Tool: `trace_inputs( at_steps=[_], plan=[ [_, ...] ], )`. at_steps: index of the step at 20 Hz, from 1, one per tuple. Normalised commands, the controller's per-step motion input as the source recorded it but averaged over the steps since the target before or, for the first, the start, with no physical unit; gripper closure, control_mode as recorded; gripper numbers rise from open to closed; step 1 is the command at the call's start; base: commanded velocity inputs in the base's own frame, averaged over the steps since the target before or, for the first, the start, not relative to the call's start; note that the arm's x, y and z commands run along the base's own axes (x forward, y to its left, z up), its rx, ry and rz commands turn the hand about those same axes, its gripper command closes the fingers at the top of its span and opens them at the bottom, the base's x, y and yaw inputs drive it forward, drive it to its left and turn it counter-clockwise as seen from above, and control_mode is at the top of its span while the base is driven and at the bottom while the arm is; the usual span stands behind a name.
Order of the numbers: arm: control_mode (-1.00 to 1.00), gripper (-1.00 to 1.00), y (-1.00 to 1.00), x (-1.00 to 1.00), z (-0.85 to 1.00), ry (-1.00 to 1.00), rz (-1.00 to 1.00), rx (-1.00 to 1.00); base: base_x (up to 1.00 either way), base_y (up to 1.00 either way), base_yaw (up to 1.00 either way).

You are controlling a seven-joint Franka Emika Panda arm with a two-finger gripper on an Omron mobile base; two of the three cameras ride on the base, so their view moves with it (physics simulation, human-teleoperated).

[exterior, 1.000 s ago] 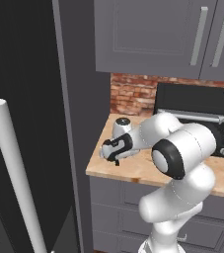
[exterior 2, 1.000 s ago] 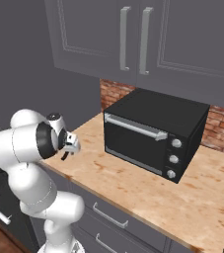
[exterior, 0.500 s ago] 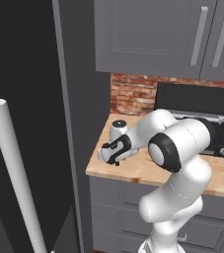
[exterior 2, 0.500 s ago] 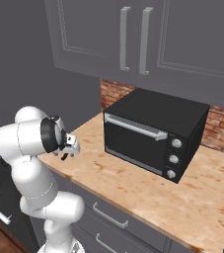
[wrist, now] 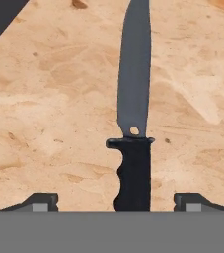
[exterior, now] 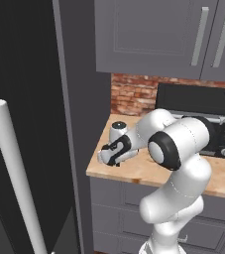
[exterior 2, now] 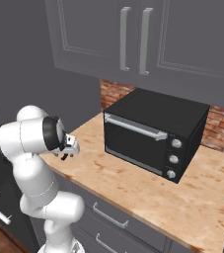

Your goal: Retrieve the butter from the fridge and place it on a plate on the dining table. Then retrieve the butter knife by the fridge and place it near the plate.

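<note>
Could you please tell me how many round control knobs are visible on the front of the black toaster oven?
3. The round control knobs run down the right edge of the black toaster oven front in the right base view: top, middle, bottom. None appear hidden.

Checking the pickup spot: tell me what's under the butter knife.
The butter knife lies flat on the light wooden counter, between the open gripper's fingertips. The strip of wood under blade and handle is covered; the handle's end is hidden behind the gripper's grey body.
</note>
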Motion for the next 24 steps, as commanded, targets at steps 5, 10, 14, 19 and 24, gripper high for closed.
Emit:
trace_inputs(
  at_steps=[5,10,14,19,24],
  plan=[
    [-1.0,-1.0,0.0,0.0,-0.14,0.0,0.0,0.0,0.0,0.0,0.0],
    [-1.0,1.0,-0.01,0.0,-0.18,0.0,0.0,0.03,0.0,0.0,0.0],
    [-1.0,1.0,0.0,0.0,-0.14,0.0,0.0,0.02,0.0,0.0,0.0],
    [-1.0,1.0,0.0,0.0,-0.1,0.0,0.0,0.01,0.0,0.0,0.0],
    [-1.0,1.0,-0.03,0.18,-0.04,0.0,0.0,0.0,0.0,0.0,0.0]
  ],
)
